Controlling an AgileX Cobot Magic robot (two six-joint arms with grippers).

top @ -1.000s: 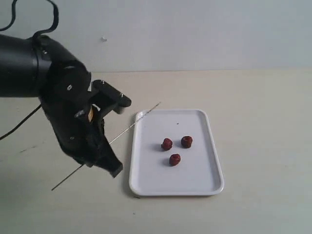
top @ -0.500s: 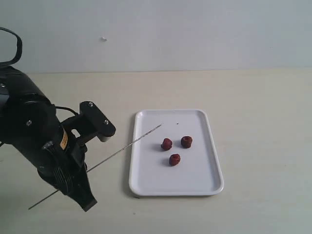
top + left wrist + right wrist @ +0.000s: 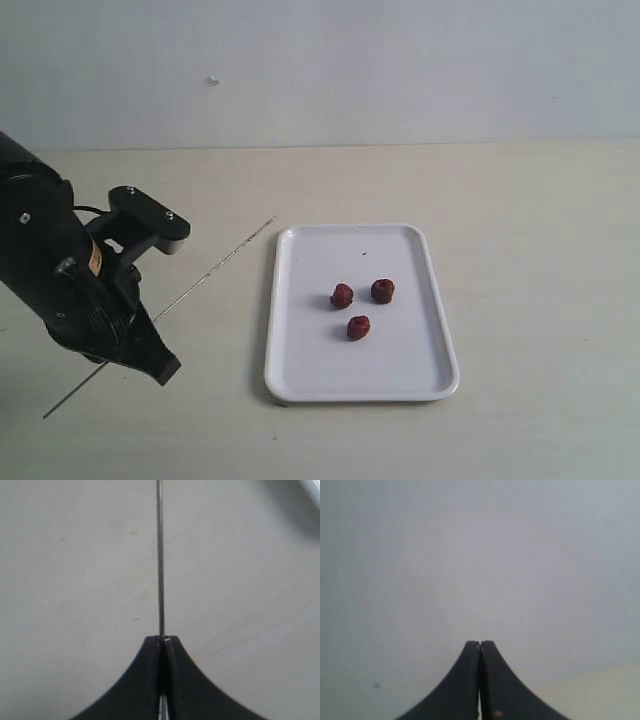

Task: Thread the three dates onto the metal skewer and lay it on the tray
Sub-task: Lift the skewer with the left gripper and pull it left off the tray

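The three dates (image 3: 342, 295) (image 3: 382, 290) (image 3: 358, 327) lie loose near the middle of the white tray (image 3: 400, 255). My left gripper (image 3: 155, 362) (image 3: 163, 640) is shut on the metal skewer (image 3: 215, 265) (image 3: 160, 555), left of the tray. The thin rod slants from low at the left up toward the tray's far left corner, and its tip stops just short of the rim. No date is on it. My right gripper (image 3: 480, 643) is shut on nothing and faces a plain grey wall; it is outside the exterior view.
A corner of the tray (image 3: 312, 487) shows at the edge of the left wrist view. Bare beige table (image 3: 530, 250) surrounds the tray, with a grey wall (image 3: 400, 70) behind.
My left arm has pulled back to the left with the skewer. The skewer's tip, which hung over the tray's left part, now lies outside its rim. The dates have not moved.
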